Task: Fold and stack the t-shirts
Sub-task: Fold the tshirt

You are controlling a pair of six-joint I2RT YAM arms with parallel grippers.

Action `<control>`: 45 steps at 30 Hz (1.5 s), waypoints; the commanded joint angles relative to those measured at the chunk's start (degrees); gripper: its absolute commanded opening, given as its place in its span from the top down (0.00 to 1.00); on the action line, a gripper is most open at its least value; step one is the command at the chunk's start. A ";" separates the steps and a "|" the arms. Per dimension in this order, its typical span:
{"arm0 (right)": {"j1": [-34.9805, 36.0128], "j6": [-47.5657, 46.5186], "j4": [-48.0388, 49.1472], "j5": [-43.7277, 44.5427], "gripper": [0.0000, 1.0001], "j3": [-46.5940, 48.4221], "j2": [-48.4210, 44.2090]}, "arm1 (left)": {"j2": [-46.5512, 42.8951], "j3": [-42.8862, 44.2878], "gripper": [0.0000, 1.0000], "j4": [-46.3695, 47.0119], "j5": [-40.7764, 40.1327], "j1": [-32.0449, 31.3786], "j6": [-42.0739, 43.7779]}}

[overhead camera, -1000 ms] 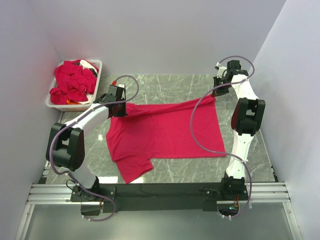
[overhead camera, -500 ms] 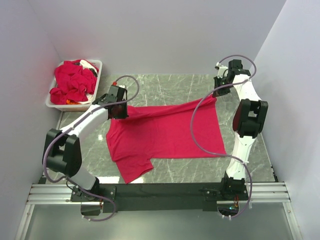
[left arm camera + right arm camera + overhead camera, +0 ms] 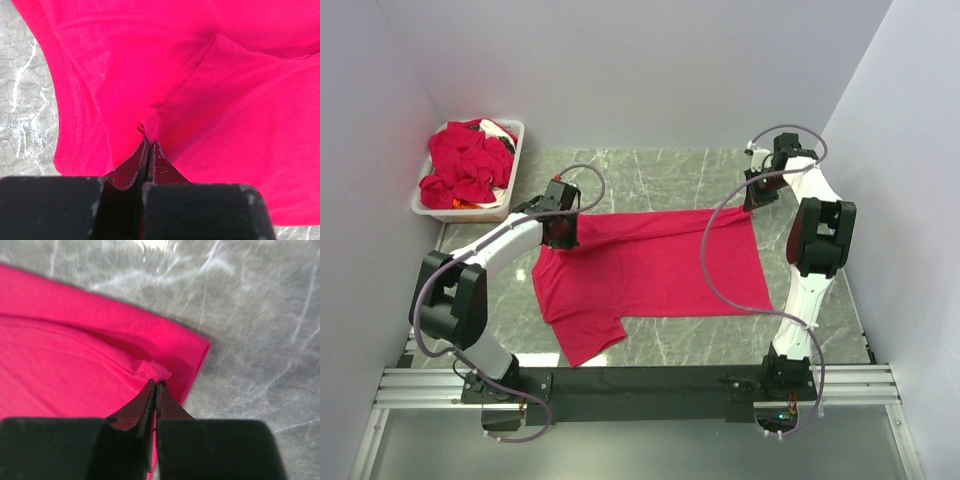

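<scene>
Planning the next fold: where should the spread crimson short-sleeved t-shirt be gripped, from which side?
Probably its two far corners, from above: the crimson short-sleeved t-shirt lies flat, so only a pinched-up ridge gives purchase. The left pincer is shut by the sleeve seam, the right pincer at the hem corner.

From my station, the t-shirt [image 3: 650, 265] spread mid-frame reads plain crimson red with no print, and its hem stitching is the same red in both wrist views. The table [image 3: 660, 172] under it is dark grey-green stone with white veining. At upper left the plastic bin [image 3: 517, 133] is white, and the heap of t-shirts [image 3: 468, 165] in it matches that crimson, with a white scrap [image 3: 502, 128] at the top and an orange bit [image 3: 467, 204] at its lower edge. The left arm [image 3: 500, 240] and right arm [image 3: 798, 300] have white shells and black joints, with dull mauve cables [image 3: 705, 262]. The left gripper [image 3: 148, 146] and right gripper [image 3: 155, 385] are matte black. The walls [image 3: 620, 70] look pale lavender-grey. Along the bottom runs a black bar [image 3: 640, 380] on silver rails [image 3: 430, 385].
</scene>
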 commanded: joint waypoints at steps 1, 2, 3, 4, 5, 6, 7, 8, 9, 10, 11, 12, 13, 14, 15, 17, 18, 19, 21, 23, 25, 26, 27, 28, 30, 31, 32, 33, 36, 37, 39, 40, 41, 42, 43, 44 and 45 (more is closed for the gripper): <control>-0.53 -3.84 -0.80 -0.01 0.94 -1.90 -4.61 | 0.23 -0.29 0.99 -0.24 1.43 -0.02 3.23; -0.62 -5.16 -1.06 0.87 0.87 -2.34 -4.88 | 0.32 -0.03 0.99 -0.50 2.66 0.07 4.20; -0.79 -6.04 -1.50 1.05 0.77 -3.39 -5.67 | 0.23 0.32 0.99 -1.38 5.28 -0.01 6.99; -0.97 -7.70 -1.77 1.23 0.74 -3.84 -6.02 | -0.03 0.33 0.92 -1.73 6.44 0.07 8.41; -1.06 -8.50 -2.29 1.58 0.73 -4.10 -6.37 | -1.25 0.15 0.90 -1.82 7.06 0.07 9.90; -1.40 -9.38 -3.25 1.67 0.73 -4.28 -6.90 | -2.05 -0.20 0.87 -1.74 8.98 0.07 13.14; -1.50 -11.21 -4.05 1.75 0.72 -4.19 -7.08 | -2.92 -0.81 0.76 -2.00 11.18 0.25 14.39; -1.58 -12.02 -4.92 1.84 0.69 -3.93 -6.99 | -4.59 -0.99 0.71 -2.17 12.50 0.42 15.27; -1.84 -12.89 -7.11 1.58 0.65 -3.14 -6.90 | -5.39 -1.16 0.67 -2.44 16.08 0.77 17.37; -1.93 -14.47 -8.09 1.32 0.62 -2.79 -6.90 | -6.09 -1.25 0.65 -2.79 17.86 1.21 18.35; -1.94 -15.01 -8.79 1.23 0.58 -2.44 -6.90 | -7.31 -1.25 0.62 -3.14 19.36 2.09 20.18; -2.02 -15.53 -10.02 0.71 0.57 -1.39 -6.82 | -7.85 -0.99 0.61 -3.40 21.20 2.62 21.59; -2.20 -15.28 -10.03 0.27 0.56 -0.94 -6.73 | -8.20 -0.82 0.58 -3.49 22.87 3.06 23.09; -2.29 -15.19 -10.20 -0.52 0.54 -0.33 -6.55 | -8.29 -0.64 0.56 -3.15 24.98 4.02 24.32; -2.11 -14.75 -10.12 -1.40 0.54 1.07 -6.12 | -7.95 0.40 0.54 -3.06 26.13 4.29 24.68; -1.76 -12.12 -9.68 -2.02 0.53 4.05 -4.98 | -5.23 2.16 0.52 -3.40 28.42 4.29 25.47; -1.50 -11.50 -10.20 -2.28 0.53 5.64 -3.23 | -4.17 4.00 0.52 -3.49 29.21 4.29 25.48; -1.06 -10.54 -10.73 -2.11 0.53 7.13 -2.17 | -3.12 4.63 0.51 -3.49 30.00 4.29 25.48; 0.52 -9.57 -11.43 -1.67 0.52 10.91 0.46 | -0.48 6.29 0.48 -2.62 31.85 4.29 26.00; 1.84 -8.16 -10.65 -0.54 0.51 12.94 1.79 | 2.24 7.70 0.44 -2.18 34.39 3.94 26.88; 2.63 -7.72 -10.30 0.26 0.50 13.65 3.55 | 5.57 10.69 0.43 -1.56 35.19 3.15 26.97; 2.90 -7.63 -10.29 1.13 0.50 14.26 4.16 | 6.72 11.74 0.43 -1.39 35.45 2.89 26.88; 3.51 -7.98 -10.47 1.40 0.50 14.53 5.30 | 7.78 13.67 0.43 -0.69 35.63 2.62 26.79; 3.69 -8.07 -10.82 1.40 0.50 14.88 5.92 | 9.70 14.38 0.42 -0.25 35.89 2.10 26.71; 4.13 -8.16 -11.70 1.49 0.50 15.23 6.89 | 11.82 16.92 0.42 -0.15 36.60 1.48 27.23; 4.30 -8.50 -11.61 1.67 0.50 14.88 6.90 | 13.75 17.72 0.42 -0.15 36.95 0.96 27.41; 4.30 -8.68 -11.26 2.02 0.49 13.84 6.72 | 14.72 19.21 0.41 -0.33 37.21 0.78 27.76; 4.48 -9.29 -11.26 2.19 0.48 13.39 6.63 | 15.52 19.92 0.41 -0.42 37.74 0.60 27.67; 4.48 -10.44 -11.17 3.16 0.48 11.72 6.63 | 18.68 21.76 0.41 -0.42 38.01 -0.01 28.20; 4.48 -10.79 -11.43 3.34 0.48 11.63 6.81 | 19.99 22.12 0.41 -0.33 37.92 -0.36 28.11; 4.57 -11.58 -12.84 3.60 0.51 11.98 7.59 | 21.14 23.17 0.41 -0.15 38.01 -0.72 27.50; 4.57 -11.93 -13.45 3.60 0.53 12.24 7.77 | 21.76 23.35 0.41 0.19 38.09 -0.81 27.15; 4.57 -12.11 -14.33 3.60 0.54 12.42 7.77 | 22.03 23.44 0.41 0.46 38.01 -0.89 26.54; 4.48 -12.72 -14.60 3.69 0.55 12.33 7.60 | 22.12 23.53 0.41 0.64 38.01 -0.89 26.44; 4.57 -12.99 -14.60 4.12 0.57 12.07 7.42 | 22.46 23.53 0.41 0.64 38.09 -0.98 26.27; 4.57 -13.08 -14.60 4.48 0.57 11.46 6.90 | 22.64 23.53 0.41 0.72 37.66 -0.98 26.27; 4.66 -13.43 -14.60 4.74 0.57 11.28 6.72 | 22.64 23.53 0.41 0.81 37.48 -1.07 26.27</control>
